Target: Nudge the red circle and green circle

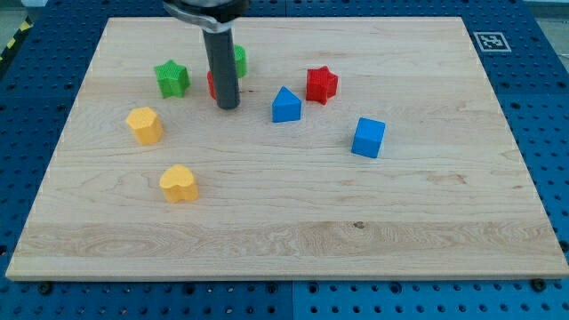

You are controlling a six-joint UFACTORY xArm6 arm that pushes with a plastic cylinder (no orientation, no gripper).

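**A:** Where do you find the two circles?

**B:** Look to the far left of the tabletop [293,258]. Your tip [228,106] rests just in front of them. The red circle [212,84] shows only as a sliver at the rod's left edge, and the green circle [240,59] peeks out on the rod's right, a little farther back. The rod hides most of both, so you cannot tell whether they touch each other or the tip.

**A:** And the pincer?

**B:** You have none; the arm ends in a plain rod, so nothing opens or closes. You only push.

**A:** How will the circles behave?

**B:** Judge them light, rigid and quick to slide on smooth wood. A round side will likely slip off the tip if you strike off-centre, so meet each one squarely on its near face.

**A:** What room do you have?

**B:** The far edge lies close behind them, so keep any push away short. The green star [172,78] stands near on the left, the blue triangular block [285,105] and red star [321,84] near on the right. The yellow blocks [144,124] and blue cube [368,137] sit well apart.
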